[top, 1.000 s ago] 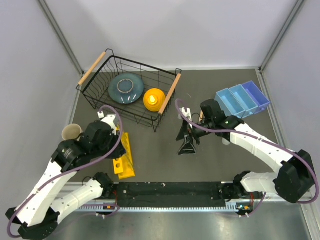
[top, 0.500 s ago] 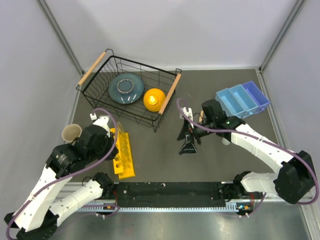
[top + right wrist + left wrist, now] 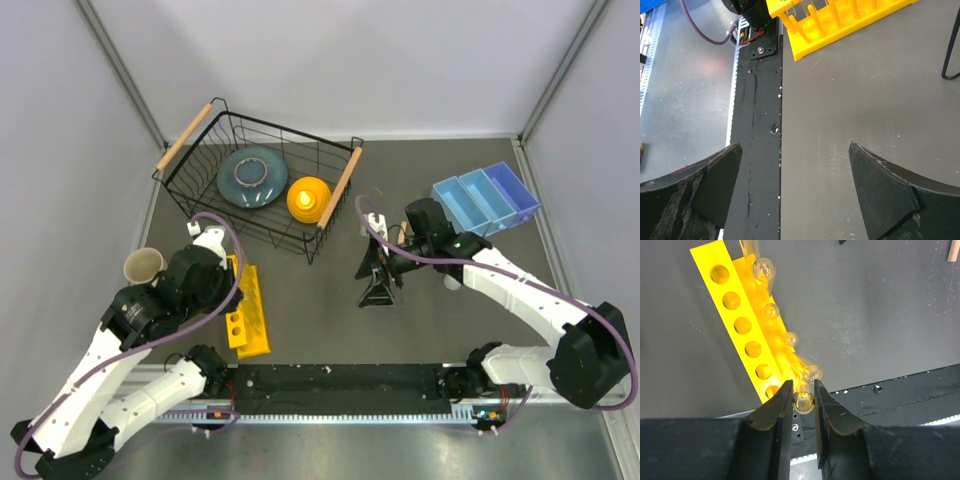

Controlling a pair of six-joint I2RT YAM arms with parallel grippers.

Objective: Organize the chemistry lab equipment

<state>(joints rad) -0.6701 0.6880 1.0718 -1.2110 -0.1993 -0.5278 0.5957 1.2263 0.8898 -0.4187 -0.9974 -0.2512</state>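
Grey tabletop (image 3: 320,300) between pale walls carries a yellow rack (image 3: 735,325) at its near left. The left gripper (image 3: 802,388) hangs right over the rack's middle, its jaws drawn in and pinching a slim clear glass tube (image 3: 804,401) seen end-on. Whether the tube's foot already sits in a hole I cannot tell.

By my judgement the tube is light, rigid, slick and brittle. A gentle pinch near the upper end, as here, suits it, with the tube kept upright so it neither slips nor knocks the rack's edge. It looks colourless and thin-walled, its round rim catching yellow glints. Four other tubes (image 3: 771,311) stand in the rack beyond it.

The right gripper (image 3: 794,155) hovers near the table's centre, fingers wide apart, holding nothing.
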